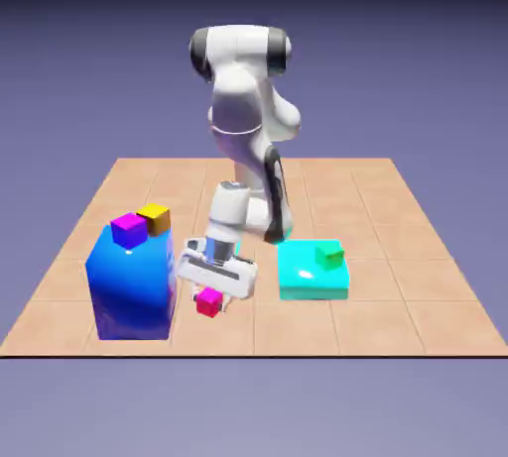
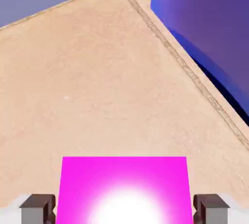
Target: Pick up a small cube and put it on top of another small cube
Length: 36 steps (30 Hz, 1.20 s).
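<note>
The small hot-pink cube (image 1: 208,302) lies low on the tiled table, near the front edge. My gripper (image 1: 211,293) reaches down over it. In the hand view the pink cube (image 2: 124,189) fills the gap between the two grey fingertips (image 2: 38,208), and the gripper (image 2: 124,211) is shut on it. The other small cube (image 1: 128,230), violet-purple with a magenta top, sits on top of a tall blue block (image 1: 131,286) to the exterior view's left of the gripper.
A yellow-orange cube (image 1: 155,217) stands beside the purple one on the blue block, whose side (image 2: 209,28) shows at the hand view's upper right. A green cube (image 1: 328,255) rests on a flat cyan slab (image 1: 303,282) at the exterior view's right.
</note>
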Tool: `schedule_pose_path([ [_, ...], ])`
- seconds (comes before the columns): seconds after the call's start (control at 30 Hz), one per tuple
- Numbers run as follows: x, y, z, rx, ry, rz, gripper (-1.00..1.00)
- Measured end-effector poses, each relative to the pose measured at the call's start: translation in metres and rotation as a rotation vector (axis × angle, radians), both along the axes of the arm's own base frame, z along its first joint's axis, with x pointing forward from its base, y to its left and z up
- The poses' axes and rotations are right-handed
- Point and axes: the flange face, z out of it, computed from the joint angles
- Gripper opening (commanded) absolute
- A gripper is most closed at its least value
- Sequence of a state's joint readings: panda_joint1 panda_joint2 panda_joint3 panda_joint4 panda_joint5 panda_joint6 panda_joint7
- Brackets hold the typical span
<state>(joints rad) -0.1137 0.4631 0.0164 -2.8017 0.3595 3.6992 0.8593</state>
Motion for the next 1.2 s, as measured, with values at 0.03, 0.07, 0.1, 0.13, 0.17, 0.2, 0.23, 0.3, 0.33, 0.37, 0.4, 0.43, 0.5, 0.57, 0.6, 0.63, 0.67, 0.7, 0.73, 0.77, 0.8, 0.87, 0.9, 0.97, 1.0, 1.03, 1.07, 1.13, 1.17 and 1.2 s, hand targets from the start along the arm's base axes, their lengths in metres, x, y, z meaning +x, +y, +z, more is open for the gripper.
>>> schedule_pose_path([
  [0.03, -0.002, 0.001, 0.008, -0.001, 0.0, 0.0, -1.0],
  [0.07, -0.004, 0.003, 0.017, -0.002, 0.0, 0.0, -1.0],
  [0.1, -0.006, 0.004, 0.025, -0.002, 0.0, 0.0, -1.0],
  [0.13, -0.009, 0.005, 0.032, 0.0, 0.0, 0.0, -1.0],
  [0.17, -0.012, 0.007, 0.04, 0.002, 0.0, 0.0, -1.0],
  [0.2, -0.015, 0.008, 0.047, 0.005, -0.001, 0.0, -1.0],
  [0.23, -0.016, 0.008, 0.048, 0.005, -0.001, 0.0, -1.0],
  [0.3, -0.004, 0.012, 0.047, 0.005, -0.005, 0.042, -1.0],
  [0.33, 0.007, 0.015, 0.045, 0.003, -0.008, 0.085, -1.0],
  [0.37, 0.018, 0.018, 0.044, 0.0, -0.011, 0.128, -1.0],
  [0.4, 0.029, 0.021, 0.043, -0.004, -0.013, 0.171, -1.0],
  [0.43, 0.039, 0.024, 0.042, -0.009, -0.015, 0.214, -1.0],
  [0.5, 0.063, 0.025, 0.051, -0.013, -0.02, 0.288, -1.0],
  [0.57, 0.087, 0.023, 0.066, -0.026, -0.021, 0.357, -1.0],
  [0.6, 0.098, 0.021, 0.075, -0.036, -0.02, 0.391, -1.0],
  [0.63, 0.108, 0.019, 0.084, -0.049, -0.018, 0.425, -1.0],
  [0.67, 0.118, 0.016, 0.093, -0.065, -0.015, 0.457, -1.0],
  [0.7, 0.128, 0.013, 0.103, -0.084, -0.011, 0.488, -1.0],
  [0.73, 0.136, 0.008, 0.115, -0.103, -0.005, 0.511, -1.0],
  [0.77, 0.139, -0.002, 0.129, -0.112, 0.0, 0.504, -1.0],
  [0.8, 0.139, -0.013, 0.144, -0.119, 0.004, 0.487, -1.0],
  [0.87, 0.137, -0.039, 0.175, -0.133, 0.015, 0.445, -1.0],
  [0.9, 0.134, -0.054, 0.19, -0.141, 0.022, 0.42, -1.0],
  [0.97, 0.126, -0.077, 0.221, -0.158, 0.034, 0.379, -1.0],
  [1.0, 0.121, -0.088, 0.236, -0.168, 0.041, 0.357, -1.0],
  [1.03, 0.114, -0.098, 0.251, -0.173, 0.047, 0.333, -1.0],
  [1.07, 0.104, -0.105, 0.259, -0.157, 0.043, 0.294, -1.0],
  [1.13, 0.082, -0.12, 0.274, -0.123, 0.037, 0.209, -1.0],
  [1.17, 0.07, -0.127, 0.281, -0.106, 0.032, 0.167, -1.0],
  [1.2, 0.058, -0.134, 0.288, -0.088, 0.028, 0.126, -1.0],
])
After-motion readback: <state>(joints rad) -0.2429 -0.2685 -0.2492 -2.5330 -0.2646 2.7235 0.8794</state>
